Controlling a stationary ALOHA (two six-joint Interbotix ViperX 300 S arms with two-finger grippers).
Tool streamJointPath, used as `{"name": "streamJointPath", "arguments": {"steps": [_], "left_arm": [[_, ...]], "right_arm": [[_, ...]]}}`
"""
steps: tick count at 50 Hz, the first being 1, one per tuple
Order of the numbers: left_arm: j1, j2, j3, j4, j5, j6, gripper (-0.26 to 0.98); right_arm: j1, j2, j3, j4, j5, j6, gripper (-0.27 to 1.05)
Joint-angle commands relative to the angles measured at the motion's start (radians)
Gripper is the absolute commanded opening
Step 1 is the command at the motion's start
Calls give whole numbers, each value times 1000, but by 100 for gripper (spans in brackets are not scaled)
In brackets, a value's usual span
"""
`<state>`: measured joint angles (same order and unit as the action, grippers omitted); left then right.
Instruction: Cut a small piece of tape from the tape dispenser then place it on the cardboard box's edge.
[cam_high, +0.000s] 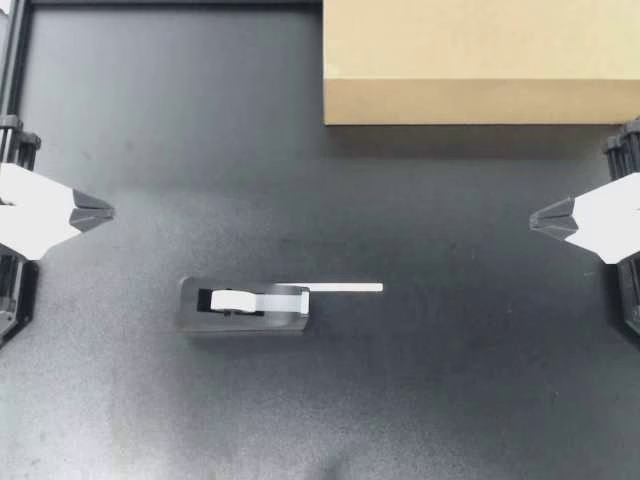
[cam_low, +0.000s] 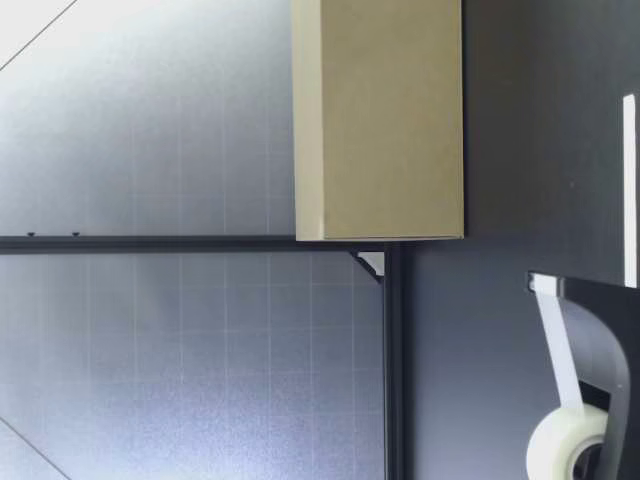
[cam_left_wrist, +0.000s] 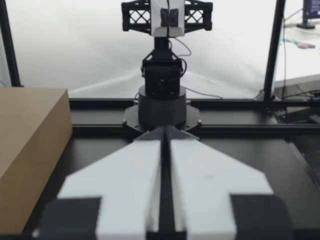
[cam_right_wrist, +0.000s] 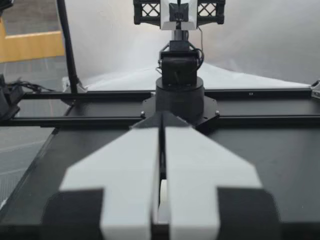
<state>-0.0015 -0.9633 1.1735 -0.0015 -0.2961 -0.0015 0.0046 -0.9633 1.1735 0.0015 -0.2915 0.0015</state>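
Table (cam_high: 450, 390): tape dispenser (cam_high: 245, 306) (strip (cam_high: 345, 288) out), cardboard box (cam_high: 480, 60) apart.

My left hand (cam_left_wrist: 165, 131) is pointing across the dark bench (cam_left_wrist: 240, 150), its two white fingers (cam_left_wrist: 130, 175) pressing flat against each other. A brown cardboard box (cam_left_wrist: 30, 150) is sitting on the bench well ahead of the hand, off to its left. Straight ahead, at the bench's right end, my right arm (cam_left_wrist: 161, 95) is standing on its round black base. Above that base, my right hand (cam_left_wrist: 170, 17) is facing back this way, its fingers meeting.
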Motion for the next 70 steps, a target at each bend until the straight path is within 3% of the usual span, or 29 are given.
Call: {"name": "streamJointPath", "arguments": {"steps": [1, 12, 25, 39, 57, 62, 70], "left_arm": [[-11, 9, -17, -2, -17, 3, -12], [-11, 11, -8, -2, -49, 5, -13], [-11, 23, 3, -2, -49, 5, -13], [-11, 34, 11, -2, -51, 5, -13], [-11, 34, 38, -2, -49, 0, -13], [-9, 37, 40, -2, -49, 5, -13], [-11, 37, 46, -2, -49, 6, -13]], "right_arm": [[0, 6, -18, -2, -12, 0, -9], [-17, 121, -98, 3, -35, 2, -13], [-72, 465, -342, 38, 54, 57, -13], [-71, 844, -689, 35, 434, 89, -13], [-40, 1146, -1008, 43, 887, 43, -13], [-49, 1190, -1072, 86, 994, 9, -13], [-104, 1249, -1141, 291, 1131, -147, -13]]}}
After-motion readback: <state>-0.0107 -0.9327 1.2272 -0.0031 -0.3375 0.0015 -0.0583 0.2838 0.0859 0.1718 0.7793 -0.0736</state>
